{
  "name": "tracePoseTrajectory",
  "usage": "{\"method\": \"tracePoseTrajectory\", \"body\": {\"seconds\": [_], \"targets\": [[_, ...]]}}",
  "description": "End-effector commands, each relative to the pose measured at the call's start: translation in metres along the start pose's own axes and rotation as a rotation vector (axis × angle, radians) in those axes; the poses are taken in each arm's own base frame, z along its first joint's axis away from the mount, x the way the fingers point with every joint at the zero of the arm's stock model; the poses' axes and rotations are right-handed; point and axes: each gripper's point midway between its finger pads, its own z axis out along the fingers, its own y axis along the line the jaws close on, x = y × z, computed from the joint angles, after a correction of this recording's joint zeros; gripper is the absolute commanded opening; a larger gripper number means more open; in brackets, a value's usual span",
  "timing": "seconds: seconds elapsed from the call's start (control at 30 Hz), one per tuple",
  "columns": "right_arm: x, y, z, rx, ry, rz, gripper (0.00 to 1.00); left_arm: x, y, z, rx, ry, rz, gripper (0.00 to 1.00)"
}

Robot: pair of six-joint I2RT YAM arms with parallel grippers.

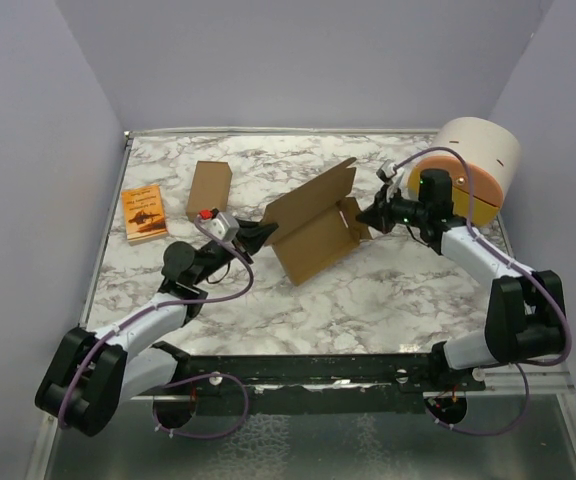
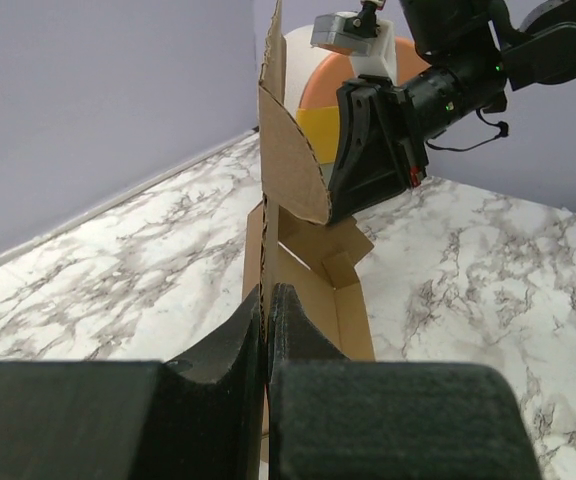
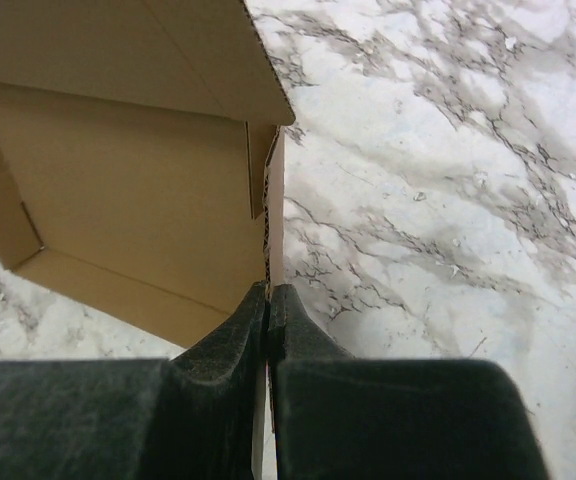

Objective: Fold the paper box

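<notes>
Paper box (image 1: 313,225), half folded, stands in the middle of the worktop (image 1: 388,300), one flap raised. Left fingers (image 2: 230,348) pinch the raised flap's left edge; right fingers (image 3: 226,350) pinch its right end wall. One narrow box (image 1: 208,190) and one orange booklet (image 1: 144,213) lie far left, well apart from it; one round drum (image 1: 478,160) sits at the far right corner.

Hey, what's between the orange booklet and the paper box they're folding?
In the top view, a narrower cardboard box stands between the booklet and the paper box, with the left arm passing close beside it.
</notes>
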Motion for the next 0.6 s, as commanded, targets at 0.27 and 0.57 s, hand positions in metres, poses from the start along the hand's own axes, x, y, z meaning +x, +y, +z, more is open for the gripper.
{"method": "tracePoseTrajectory", "body": {"seconds": [0.27, 0.57], "targets": [[0.016, -0.003, 0.036, 0.199, 0.074, 0.012, 0.01, 0.048, 0.011, 0.004, -0.088, 0.127, -0.061, 0.00], [0.035, 0.015, 0.050, 0.080, 0.143, 0.081, 0.05, 0.065, 0.014, -0.002, -0.116, 0.163, -0.074, 0.00]]}}
